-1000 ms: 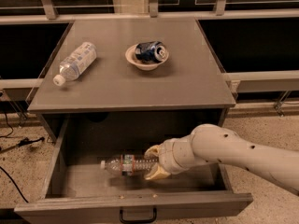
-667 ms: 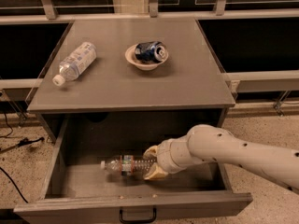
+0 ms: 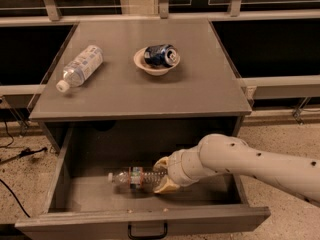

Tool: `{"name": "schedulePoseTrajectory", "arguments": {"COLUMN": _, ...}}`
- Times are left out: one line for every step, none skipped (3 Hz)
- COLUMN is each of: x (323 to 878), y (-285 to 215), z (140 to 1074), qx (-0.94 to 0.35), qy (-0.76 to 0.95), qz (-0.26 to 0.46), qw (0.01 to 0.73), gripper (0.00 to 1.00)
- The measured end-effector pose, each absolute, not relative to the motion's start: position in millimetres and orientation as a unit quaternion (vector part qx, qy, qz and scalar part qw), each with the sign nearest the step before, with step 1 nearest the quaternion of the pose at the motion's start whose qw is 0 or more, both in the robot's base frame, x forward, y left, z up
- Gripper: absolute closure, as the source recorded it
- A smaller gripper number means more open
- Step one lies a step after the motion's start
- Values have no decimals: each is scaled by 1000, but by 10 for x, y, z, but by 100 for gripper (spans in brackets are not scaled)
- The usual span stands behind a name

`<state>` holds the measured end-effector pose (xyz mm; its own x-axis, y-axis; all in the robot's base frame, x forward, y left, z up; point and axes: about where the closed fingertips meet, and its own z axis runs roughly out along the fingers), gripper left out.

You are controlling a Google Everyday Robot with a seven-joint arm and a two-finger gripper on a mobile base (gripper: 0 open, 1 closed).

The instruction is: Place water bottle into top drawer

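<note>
The water bottle [image 3: 134,178], clear and ribbed with a red-and-white band near its neck, lies on its side on the floor of the open top drawer [image 3: 145,219], cap pointing left. My gripper [image 3: 164,175] reaches into the drawer from the right. Its pale fingers [image 3: 168,186] sit above and below the bottle's base end and are closed on it. The drawer's grey front panel carries a small black handle [image 3: 147,231] at its centre.
On the cabinet top [image 3: 200,94] lie a second bottle with a white and light-blue label [image 3: 80,67] at the left and a bowl holding a blue can [image 3: 159,59] in the middle. Railings and dark windows stand behind. Cables lie on the floor at the left.
My arm has barely moved. The gripper and the bottle stay in the same spot on the drawer floor.
</note>
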<state>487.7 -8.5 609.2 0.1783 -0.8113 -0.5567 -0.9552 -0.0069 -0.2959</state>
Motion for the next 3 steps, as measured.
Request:
{"name": "schedulePoseTrajectory", "arguments": {"x": 4881, "y": -71, "z": 6072, "qx": -706, "qy": 634, "qz": 107, "qw": 296, "gripper": 100}}
{"name": "schedulePoseTrajectory", "arguments": {"x": 4884, "y": -69, "z": 6088, "qx": -708, "qy": 635, "qz": 105, "qw": 291, "gripper": 100}}
{"name": "schedulePoseTrajectory", "arguments": {"x": 4899, "y": -59, "z": 6079, "qx": -716, "qy": 641, "qz": 92, "qw": 261, "gripper": 100}}
